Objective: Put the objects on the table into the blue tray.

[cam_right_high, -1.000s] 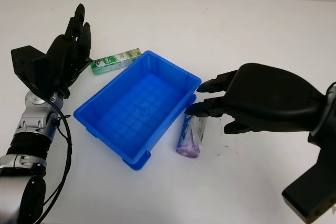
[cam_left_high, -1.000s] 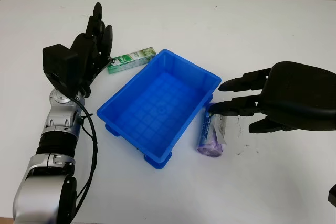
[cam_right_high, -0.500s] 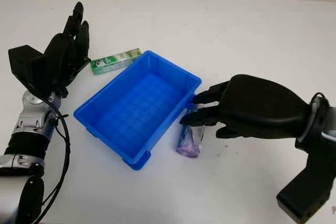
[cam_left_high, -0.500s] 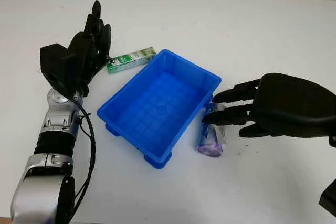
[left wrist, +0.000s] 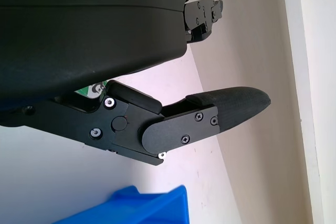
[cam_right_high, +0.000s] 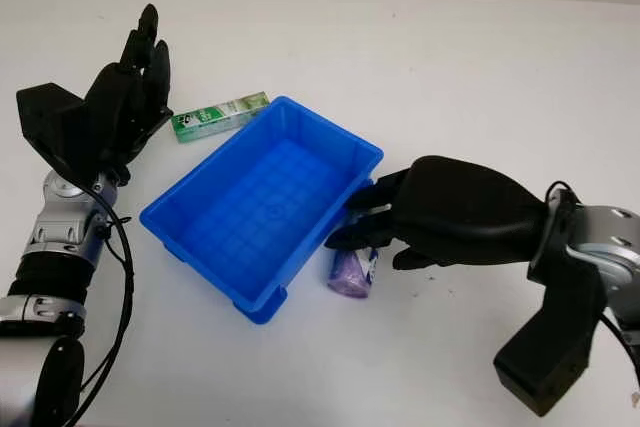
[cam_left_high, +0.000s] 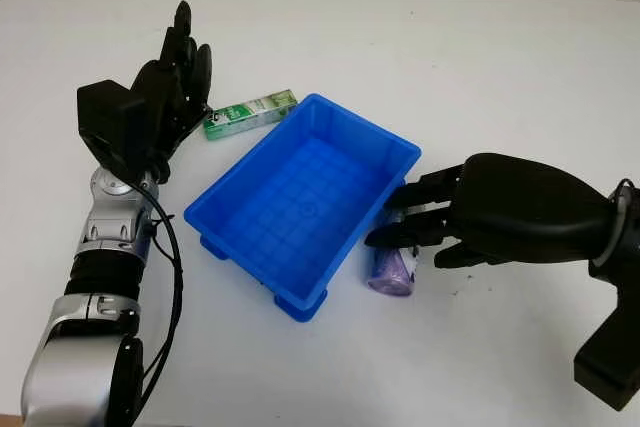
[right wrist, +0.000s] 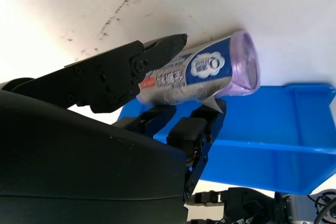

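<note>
The blue tray (cam_left_high: 262, 162) stands in the middle of the white table, nothing inside it. A purple-capped packet (cam_left_high: 389, 269) lies on the table against the tray's right side. My right hand (cam_left_high: 405, 230) reaches over it from the right and is open around the packet (right wrist: 205, 72), thumb on one side and fingers (right wrist: 195, 129) on the other. A green box (cam_left_high: 250, 114) lies just beyond the tray's far left corner. My left hand (cam_left_high: 172, 87) hangs open beside that box, to its left and apart from it.
The table (cam_left_high: 480, 67) is white, with a few dark scuff marks (right wrist: 113, 17) near the packet. The left arm's cable (cam_left_high: 178, 277) loops down along the forearm at the left edge.
My right hand has come down and leftward onto the packet and kept its fingers open around it; the packet has shifted slightly toward the tray. The left hand has stayed put.
</note>
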You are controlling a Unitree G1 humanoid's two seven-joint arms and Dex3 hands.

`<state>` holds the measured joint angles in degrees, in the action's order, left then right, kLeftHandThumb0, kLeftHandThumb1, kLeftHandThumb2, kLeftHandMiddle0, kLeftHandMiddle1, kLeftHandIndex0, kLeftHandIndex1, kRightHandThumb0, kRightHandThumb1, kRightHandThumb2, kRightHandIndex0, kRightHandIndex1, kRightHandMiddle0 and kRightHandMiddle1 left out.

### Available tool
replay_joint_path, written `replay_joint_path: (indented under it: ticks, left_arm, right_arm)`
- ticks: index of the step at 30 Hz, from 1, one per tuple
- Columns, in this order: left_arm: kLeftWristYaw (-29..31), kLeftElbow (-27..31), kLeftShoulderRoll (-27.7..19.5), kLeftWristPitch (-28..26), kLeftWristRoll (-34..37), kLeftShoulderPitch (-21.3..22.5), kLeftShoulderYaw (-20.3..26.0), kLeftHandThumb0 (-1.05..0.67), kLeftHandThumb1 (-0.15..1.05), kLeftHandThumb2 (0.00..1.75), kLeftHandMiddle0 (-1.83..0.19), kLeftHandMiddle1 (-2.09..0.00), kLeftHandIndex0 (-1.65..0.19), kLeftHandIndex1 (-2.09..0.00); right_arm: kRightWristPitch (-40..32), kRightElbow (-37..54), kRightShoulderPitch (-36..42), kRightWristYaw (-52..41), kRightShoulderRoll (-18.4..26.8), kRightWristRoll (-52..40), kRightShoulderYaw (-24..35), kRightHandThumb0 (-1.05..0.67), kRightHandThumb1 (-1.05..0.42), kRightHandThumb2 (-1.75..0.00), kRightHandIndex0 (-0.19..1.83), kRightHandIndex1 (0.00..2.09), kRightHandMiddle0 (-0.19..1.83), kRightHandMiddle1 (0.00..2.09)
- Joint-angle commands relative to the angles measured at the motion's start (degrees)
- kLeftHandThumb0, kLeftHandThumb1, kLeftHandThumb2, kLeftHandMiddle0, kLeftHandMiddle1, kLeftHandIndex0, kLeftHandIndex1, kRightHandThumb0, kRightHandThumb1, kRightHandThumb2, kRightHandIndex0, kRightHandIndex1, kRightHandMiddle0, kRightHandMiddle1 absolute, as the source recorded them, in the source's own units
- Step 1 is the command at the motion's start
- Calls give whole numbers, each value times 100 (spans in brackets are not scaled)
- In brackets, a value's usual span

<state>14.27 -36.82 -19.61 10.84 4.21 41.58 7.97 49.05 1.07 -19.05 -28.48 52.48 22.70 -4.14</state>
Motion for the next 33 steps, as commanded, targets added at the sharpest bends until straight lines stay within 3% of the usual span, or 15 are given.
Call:
replay_joint_path:
  ticks: [1,9,12,13,14,15,17,20,23,26,30,33]
  left_arm:
    - [14,90,33,23,38,-69,16,-80,105,69,19,0,19,0]
    - [-11,157,108,-32,119,-110,58,-80,105,66,19,0,19,0]
    - [-11,221,107,-102,132,-136,65,-81,105,66,19,0,19,0]
    - [-5,241,105,-116,139,-146,69,-81,105,66,19,0,19,0]
    - [-7,266,104,-141,141,-155,70,-81,105,66,19,0,19,0]
    - [-7,288,100,-170,143,-165,69,-81,105,66,19,0,19,0]
    - [-11,322,96,-210,153,-178,67,-81,105,66,19,0,19,0]
    - [-12,346,90,-214,146,-184,56,-81,105,67,19,0,19,0]
    - [-12,297,86,-180,136,-163,55,-81,105,67,19,0,19,0]
    - [-20,251,85,-170,133,-137,58,-81,105,66,19,0,19,0]
    - [-15,201,80,-127,132,-108,61,-81,105,66,19,0,19,0]
    - [-10,176,68,-99,124,-93,59,-81,105,66,19,0,19,0]
  right_arm:
    - [-59,-90,-41,-119,-49,49,-198,-30,-82,-4,63,3,64,3]
    - [442,-550,-210,256,-296,432,-385,-30,-82,-6,66,5,64,4]
    - [709,-639,-250,646,-398,819,-343,-28,-86,-7,83,14,78,11]
    - [767,-664,-258,768,-430,928,-337,-28,-88,-6,90,28,85,23]
    - [792,-686,-250,876,-465,1001,-332,-31,-91,-6,81,92,79,69]
    - [840,-704,-250,1005,-494,1110,-323,-34,-92,-6,76,127,74,96]
    - [888,-704,-221,1229,-530,1301,-295,-43,-97,-6,92,166,79,130]
    - [836,-635,-148,1476,-561,1478,-254,-51,-103,-7,117,183,95,159]
    - [726,-533,-120,1427,-515,1406,-292,-52,-105,-14,128,187,101,168]
    - [449,-306,-36,1117,-482,1073,-340,-49,-105,-18,130,188,102,174]
    - [-103,128,141,515,-460,318,-407,-45,-105,-18,126,204,99,203]
    - [-665,537,266,-19,-445,-480,-456,-44,-105,-19,123,209,100,209]
